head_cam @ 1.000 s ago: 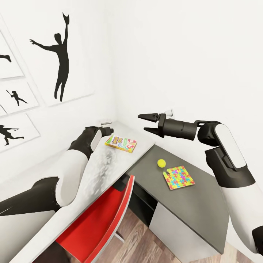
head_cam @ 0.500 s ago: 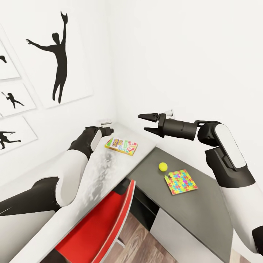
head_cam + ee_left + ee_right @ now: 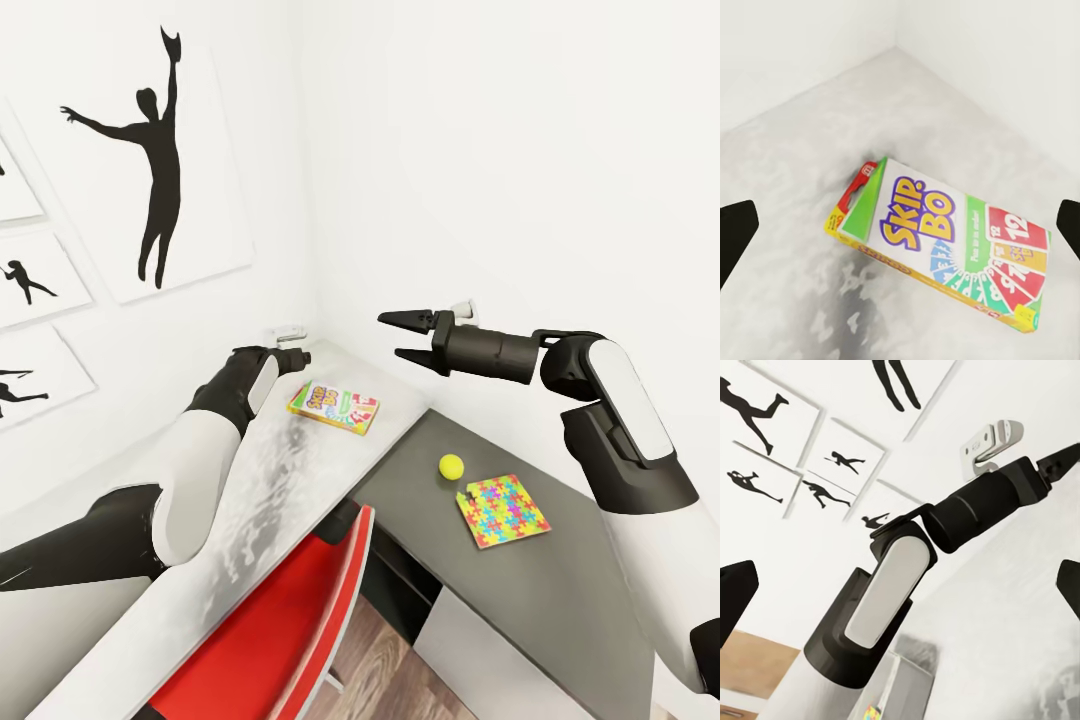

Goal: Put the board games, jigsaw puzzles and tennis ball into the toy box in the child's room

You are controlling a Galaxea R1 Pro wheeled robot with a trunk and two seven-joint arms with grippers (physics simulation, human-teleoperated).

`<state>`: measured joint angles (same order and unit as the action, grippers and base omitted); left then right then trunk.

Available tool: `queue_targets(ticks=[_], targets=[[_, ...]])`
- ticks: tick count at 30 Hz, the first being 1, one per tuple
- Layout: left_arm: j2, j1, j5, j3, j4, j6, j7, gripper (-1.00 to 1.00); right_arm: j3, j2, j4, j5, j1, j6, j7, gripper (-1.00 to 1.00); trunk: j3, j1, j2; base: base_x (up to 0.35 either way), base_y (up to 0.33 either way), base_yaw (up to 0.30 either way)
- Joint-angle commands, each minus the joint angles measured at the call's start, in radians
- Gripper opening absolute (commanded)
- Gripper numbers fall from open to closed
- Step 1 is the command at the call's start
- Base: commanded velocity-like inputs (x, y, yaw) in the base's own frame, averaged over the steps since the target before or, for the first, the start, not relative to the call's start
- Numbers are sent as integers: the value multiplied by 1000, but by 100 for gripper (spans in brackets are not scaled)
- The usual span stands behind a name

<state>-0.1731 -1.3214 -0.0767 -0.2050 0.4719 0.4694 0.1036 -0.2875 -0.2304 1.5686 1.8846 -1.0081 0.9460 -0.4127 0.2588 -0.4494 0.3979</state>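
The long pale grey L-shaped counter is seen running from the lower left of the head view to the room corner at centre, its lower dark grey wing spreading to the lower right. The flat yellow-orange-green "SKIP BO" board game box is laid flat on the pale top near the corner, just beside the left claw, which is held above the counter at centre left; in the left wrist view the same box is seen between two dark finger tips at the frame edges, so the left claw is spread wide and nothing is held. The right claw is held in the air at centre, pointing left, its two dark fingers parted and empty. The small yellow-green tennis ball is rested on the dark wing, near the thin multicoloured square jigsaw puzzle lying flat to its lower right, not touching. A red chair is tucked under the counter at the bottom. Black sports-silhouette pictures are hung on the white wall at upper left. In the right wrist view the left arm is seen over the pale top.
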Motion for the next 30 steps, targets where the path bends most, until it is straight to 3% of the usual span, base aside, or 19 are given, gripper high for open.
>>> queue_targets(ticks=[1, 19, 30], targets=[[-1, -1, -8, -7, 2, 5, -1, 100, -1, -1, 1, 11, -1, -1, -12, 100, 2, -1, 2, 8, 1, 0], [-1, -1, -9, -6, 1, 6, -2, 100, -2, 0, -1, 13, -1, -3, -24, 100, 3, -1, 2, 49, 0, 0], [-1, -1, -13, -5, 2, 6, -2, 100, -2, 0, 0, 13, -1, 3, -24, 100, 16, -1, 2, 50, 0, 0]])
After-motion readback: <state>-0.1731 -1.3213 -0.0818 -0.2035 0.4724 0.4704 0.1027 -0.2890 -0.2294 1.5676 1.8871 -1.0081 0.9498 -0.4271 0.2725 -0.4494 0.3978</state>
